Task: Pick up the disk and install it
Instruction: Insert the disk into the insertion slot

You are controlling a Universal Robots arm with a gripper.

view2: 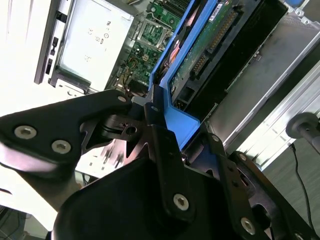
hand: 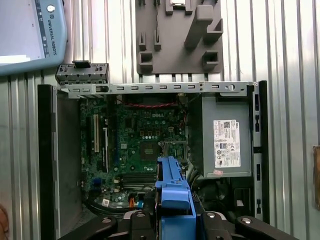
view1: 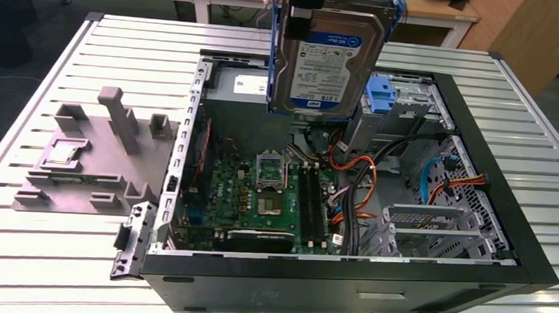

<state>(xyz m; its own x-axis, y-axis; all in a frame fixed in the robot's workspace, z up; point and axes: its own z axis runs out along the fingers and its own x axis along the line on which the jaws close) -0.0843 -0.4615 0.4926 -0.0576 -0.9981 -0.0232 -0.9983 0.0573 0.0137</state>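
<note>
The gripper [hand: 172,223] is closed on the disk [view1: 326,59]; in the second wrist view its two black fingers [view2: 161,131] press on the end of the blue frame around the disk. In the exterior view the disk is in the upper middle of the frame. It hangs upright in the air with its white-and-blue label turned to the camera, and it leans a little. It touches nothing except the gripper.

Below it the black computer case [view1: 349,283] lies open on a metal table [view1: 48,259] with long slats. Inside the case, the green circuit board [view1: 258,198] is in the middle of the frame, and orange and black cables [view1: 359,178] run just beside it toward the exterior view's right. A blue bracket [view1: 381,94] sits on the grey drive bay at the back of the case, just beside the lower edge of the disk in the picture. An empty metal cage [view1: 437,230] stands in the front corner on the exterior view's right. In the first wrist view, a grey power box [hand: 225,135] with a white sticker fills one corner of the case.

On the table, at the exterior view's left and near the case, stands a grey plastic holder [view1: 81,165] with several posts.
</note>
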